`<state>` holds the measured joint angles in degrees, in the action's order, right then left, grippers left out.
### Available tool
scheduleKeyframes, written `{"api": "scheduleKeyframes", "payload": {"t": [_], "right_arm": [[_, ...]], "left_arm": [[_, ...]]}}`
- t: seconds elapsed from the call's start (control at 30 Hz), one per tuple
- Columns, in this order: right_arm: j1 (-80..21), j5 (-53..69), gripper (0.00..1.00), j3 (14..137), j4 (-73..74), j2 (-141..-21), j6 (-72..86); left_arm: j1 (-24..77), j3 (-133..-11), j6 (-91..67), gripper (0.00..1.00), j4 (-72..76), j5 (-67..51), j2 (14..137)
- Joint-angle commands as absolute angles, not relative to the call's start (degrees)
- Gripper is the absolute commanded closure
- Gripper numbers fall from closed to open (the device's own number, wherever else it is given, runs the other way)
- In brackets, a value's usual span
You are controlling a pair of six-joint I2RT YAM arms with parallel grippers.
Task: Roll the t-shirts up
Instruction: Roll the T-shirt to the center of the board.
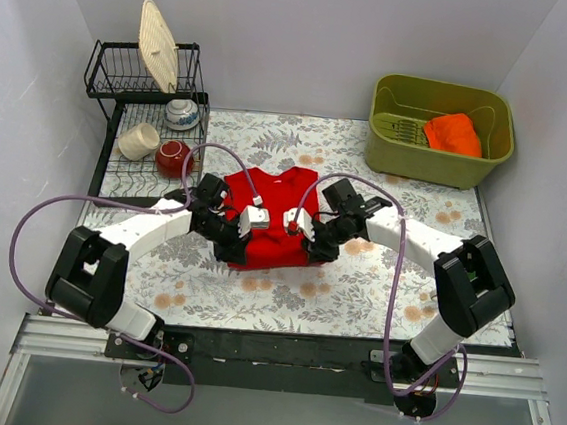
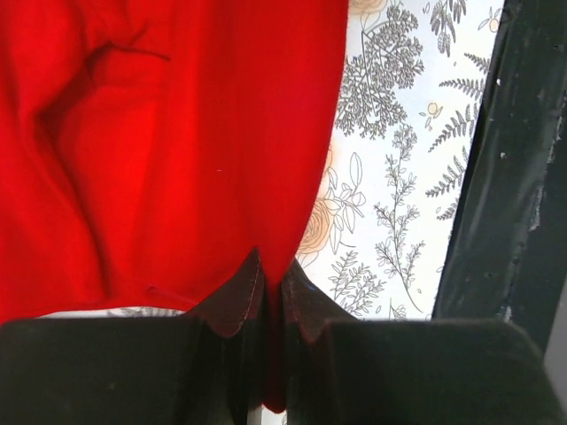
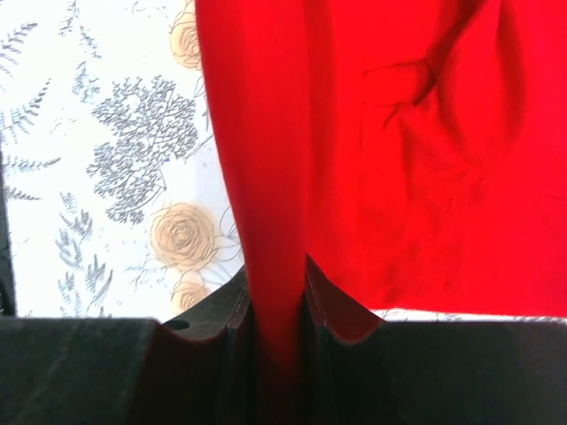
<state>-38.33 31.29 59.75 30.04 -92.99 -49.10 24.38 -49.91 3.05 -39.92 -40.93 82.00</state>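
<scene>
Two tools closed on cloth: left tool (image 2: pixel 273 297) and right tool (image 3: pixel 275 297) each pinch an edge of the red t-shirt (image 1: pixel 273 196), mid-frame on the bench (image 1: pixel 376 292). Green bin (image 1: pixel 409 162), upper right, holds orange bundle (image 1: pixel 454 134). Rack (image 1: pixel 125 87), upper left, holds red bowl (image 1: pixel 173 158).

Bright even light, soft shadows, little glare

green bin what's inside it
An orange cloth bundle lies in the right half of the green bin, with a pale pronged item beside it, too small to identify. The bin floor beneath both is covered.
</scene>
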Motion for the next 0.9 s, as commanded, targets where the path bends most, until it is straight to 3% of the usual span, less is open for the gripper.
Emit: {"api": "scheduleKeyframes", "payload": {"t": [0.0,0.2,0.4,0.7,0.87], "right_arm": [[-35.16,33.82,0.72,63.62,39.01,-94.3,-51.85],[-30.68,40.24,0.78,72.93,51.4,-104.75,-58.6],[-28.04,42.36,0.82,82.78,60.1,-113.9,-62.75],[-25.66,42.63,0.84,91.14,62.84,-122.34,-62.31],[-25.05,42.97,0.83,95.01,65.3,-127.43,-61.18]], "left_arm": [[21.89,-51.41,4.21,1.0,-46.84,-41.39,86.12],[17.32,-55.19,6.85,1.0,-48.52,-41.22,94.74],[14.07,-68.8,9.84,1.0,-56.42,-41.57,107.47],[12.75,-79.71,14.06,1.0,-63.02,-39.56,117.15],[11.78,-81.73,12.84,0.86,-60.3,-37.79,118.12]]}}
